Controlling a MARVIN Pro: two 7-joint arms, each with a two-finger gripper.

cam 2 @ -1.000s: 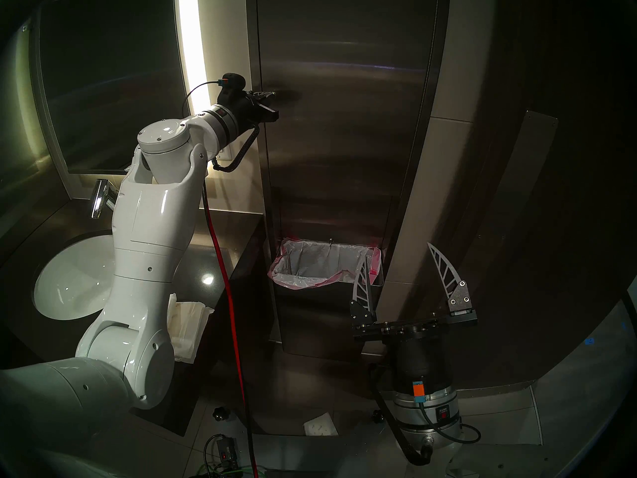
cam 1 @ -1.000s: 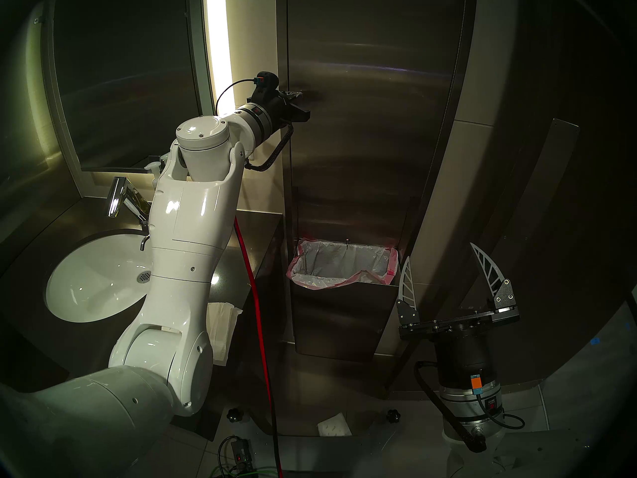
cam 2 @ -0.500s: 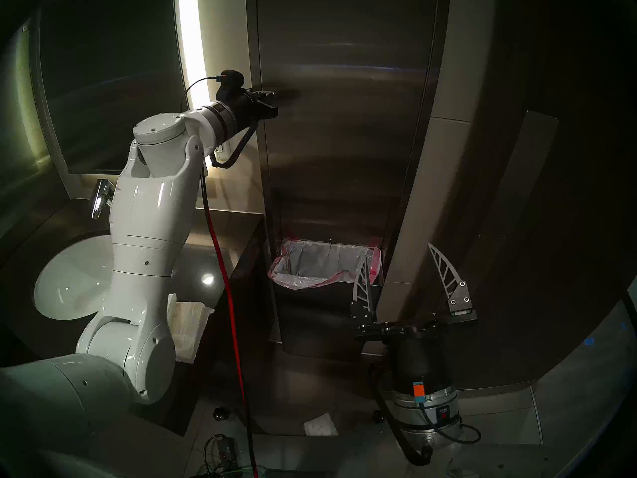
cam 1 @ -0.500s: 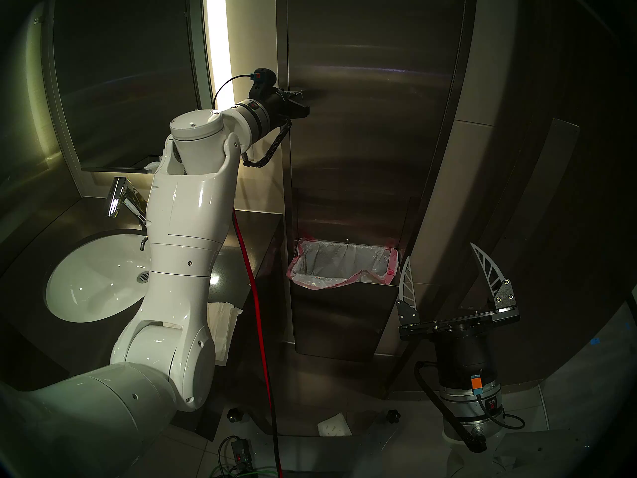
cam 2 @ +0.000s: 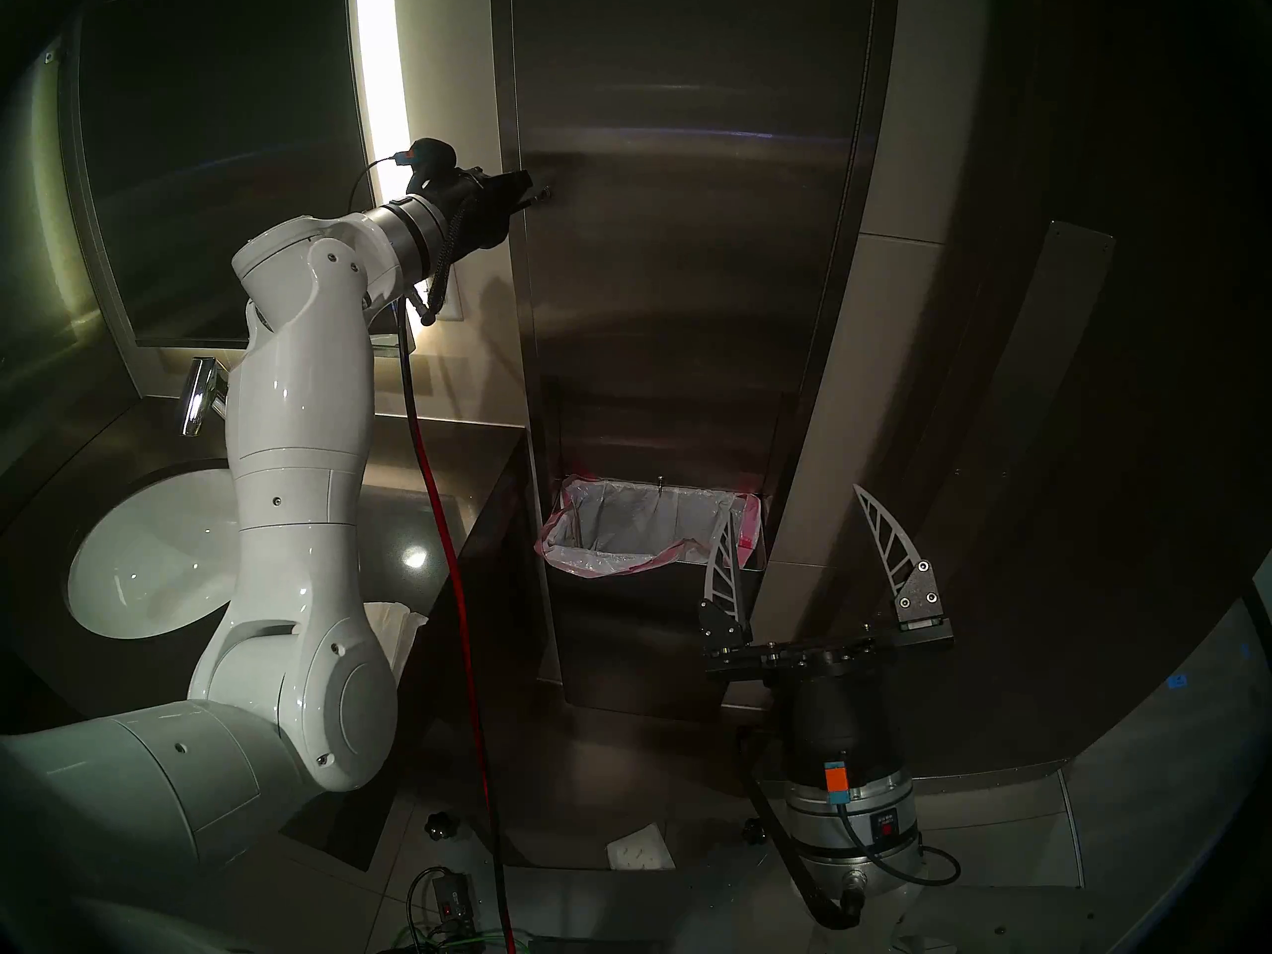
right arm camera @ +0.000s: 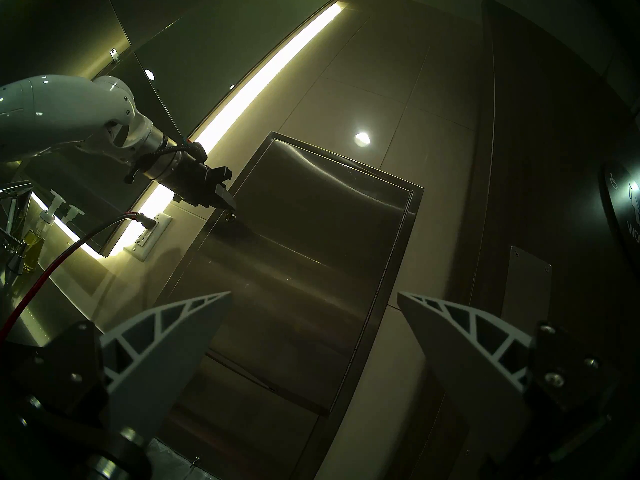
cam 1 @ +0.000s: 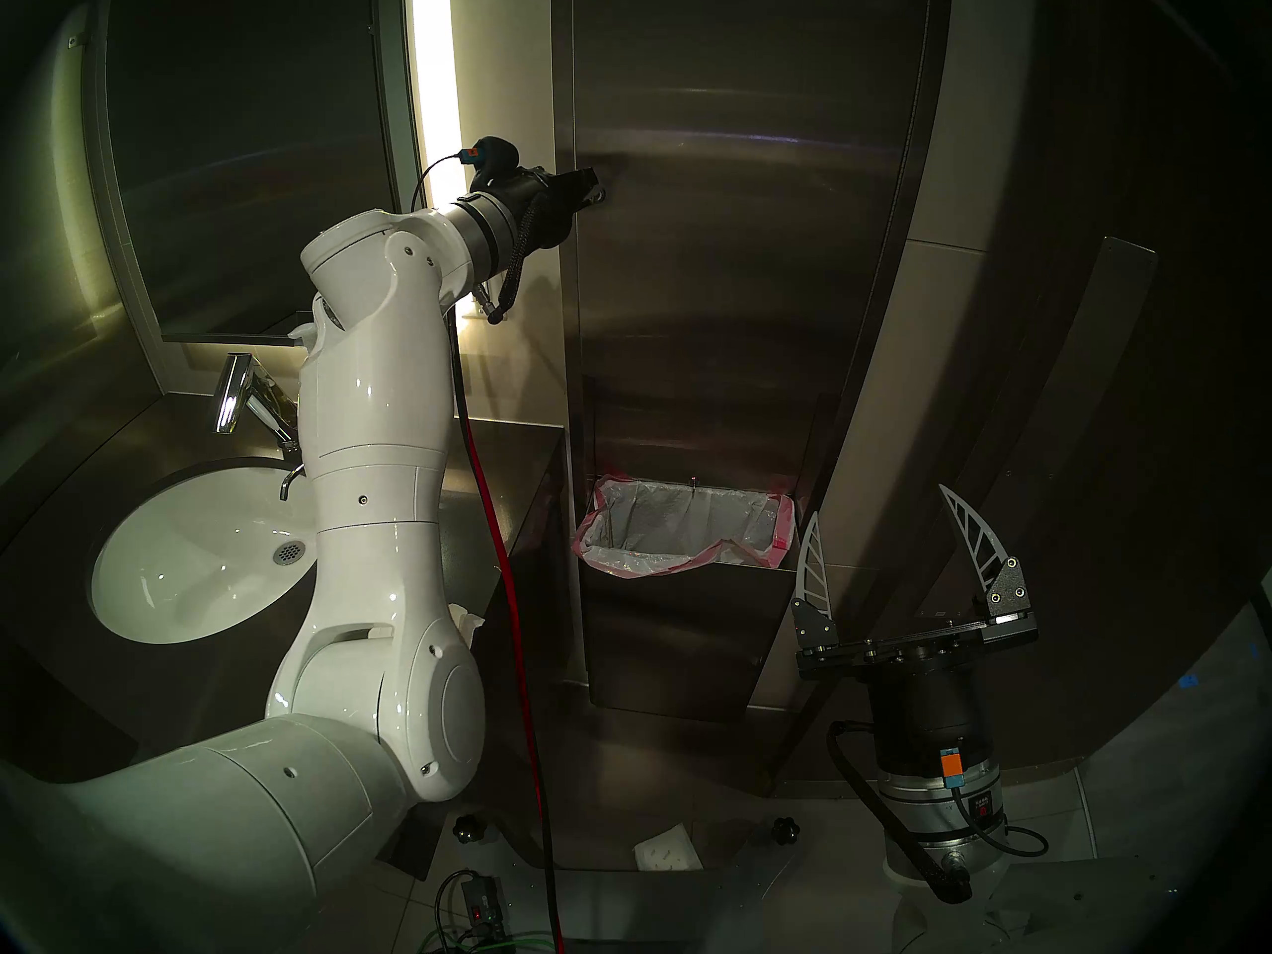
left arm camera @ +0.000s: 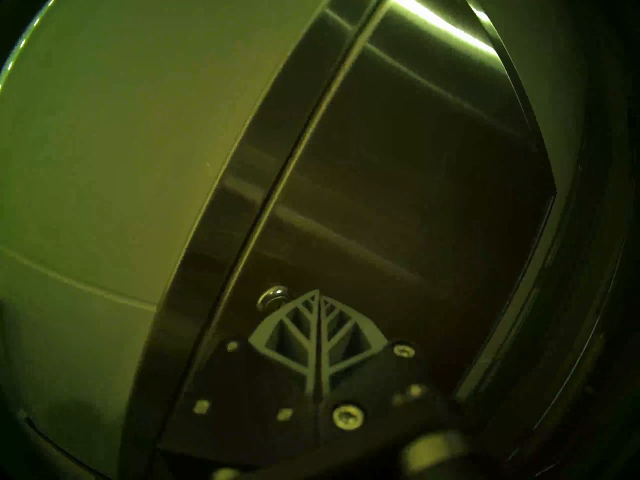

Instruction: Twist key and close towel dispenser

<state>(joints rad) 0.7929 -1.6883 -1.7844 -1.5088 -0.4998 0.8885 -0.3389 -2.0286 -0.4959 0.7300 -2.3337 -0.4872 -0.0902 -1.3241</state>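
The towel dispenser (cam 1: 743, 209) is a tall brushed-steel wall cabinet, and its long door lies flush in its frame. No towels show in it. The small round lock (cam 1: 601, 197) is near the door's left edge; it also shows in the left wrist view (left arm camera: 273, 295) and in the right wrist view (right arm camera: 230, 217), with a glint. The key's head is not clear. My left gripper (cam 1: 593, 190) is at the lock. In the left wrist view (left arm camera: 318, 293) its fingers are shut together, with the tips just right of the lock. My right gripper (cam 1: 877, 502) is open and empty, low on the right.
A waste bin (cam 1: 681, 533) with a pink-edged liner sits in the cabinet's lower part. The sink (cam 1: 199, 553), faucet (cam 1: 234, 388) and mirror (cam 1: 241, 140) are on the left. A red cable (cam 1: 509, 588) hangs by the counter edge. Paper (cam 1: 668, 853) lies on the floor.
My left wrist has rolled at the lock and the left elbow has swung right. The gripper now stands turned from its earlier flat pose. The right arm has not moved.
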